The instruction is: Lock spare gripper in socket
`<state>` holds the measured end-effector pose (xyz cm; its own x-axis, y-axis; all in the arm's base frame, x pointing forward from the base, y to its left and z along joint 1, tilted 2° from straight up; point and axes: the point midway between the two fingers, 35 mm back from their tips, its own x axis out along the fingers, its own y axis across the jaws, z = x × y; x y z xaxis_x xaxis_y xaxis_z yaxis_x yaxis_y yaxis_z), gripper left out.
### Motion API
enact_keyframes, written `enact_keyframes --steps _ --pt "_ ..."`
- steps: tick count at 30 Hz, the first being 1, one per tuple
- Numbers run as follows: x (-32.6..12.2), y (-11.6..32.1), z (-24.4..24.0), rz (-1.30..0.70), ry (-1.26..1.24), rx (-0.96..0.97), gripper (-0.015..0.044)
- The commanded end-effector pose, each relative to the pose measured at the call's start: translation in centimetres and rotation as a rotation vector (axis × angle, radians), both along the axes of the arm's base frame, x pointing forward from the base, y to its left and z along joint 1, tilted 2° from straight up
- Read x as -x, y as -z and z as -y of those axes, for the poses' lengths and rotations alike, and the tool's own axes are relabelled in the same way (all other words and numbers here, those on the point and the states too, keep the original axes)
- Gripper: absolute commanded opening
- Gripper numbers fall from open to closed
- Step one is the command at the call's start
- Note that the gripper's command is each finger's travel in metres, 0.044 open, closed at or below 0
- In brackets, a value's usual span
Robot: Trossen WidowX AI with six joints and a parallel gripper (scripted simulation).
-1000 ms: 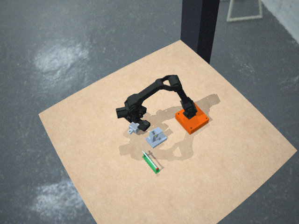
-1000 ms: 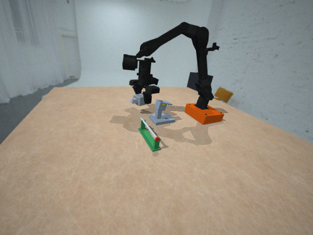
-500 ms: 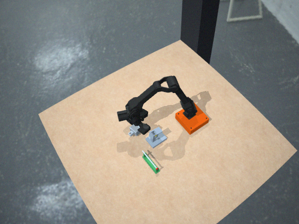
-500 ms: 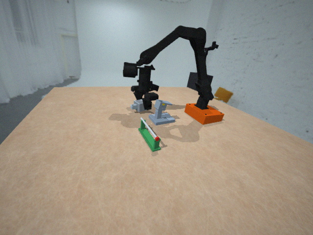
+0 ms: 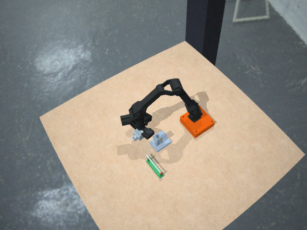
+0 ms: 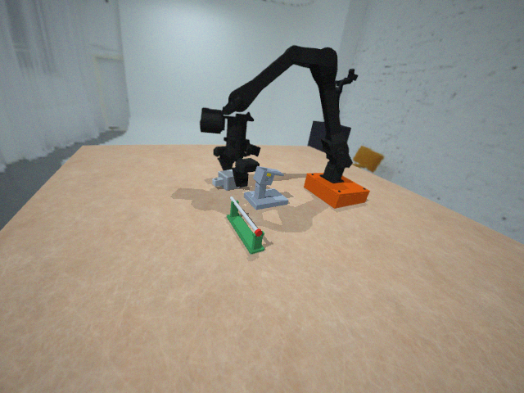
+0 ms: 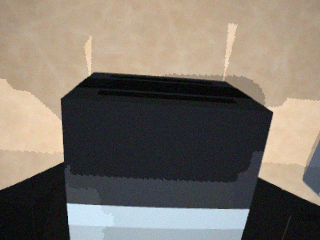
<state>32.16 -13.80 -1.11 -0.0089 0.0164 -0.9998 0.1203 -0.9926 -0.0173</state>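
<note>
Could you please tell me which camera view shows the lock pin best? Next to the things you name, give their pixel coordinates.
The exterior view: the pin [image 5: 154, 164] [image 6: 245, 215] appears largest there, its red head nearest the camera and its pale shaft raised across the green stand [image 5: 152, 168] [image 6: 243, 232]. The top view shows its whole length from above, but smaller; the wrist view shows none of it.

Table and room surroundings, as seen from above and from the side

A tan, smooth-topped table [image 5: 198, 178] [image 6: 262, 313] is backed by a white brick wall [image 6: 440, 84]; a dark, square-sided post [image 5: 204, 27] is seen beyond its edge, above a glossy grey floor [image 5: 74, 29].
</note>
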Motion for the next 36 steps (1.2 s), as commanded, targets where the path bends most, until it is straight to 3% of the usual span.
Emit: enact_keyframes --steps 1,11,33,36 --pt "0.0 0.0 0.0 0.001 0.000 0.000 0.0184" --pt "0.0 0.0 0.0 0.001 0.000 0.000 0.0440" --pt "-0.1 -5.6 0.0 0.003 0.000 0.001 0.0440" --pt "-0.1 -4.8 0.0 0.003 0.000 0.001 0.0440"
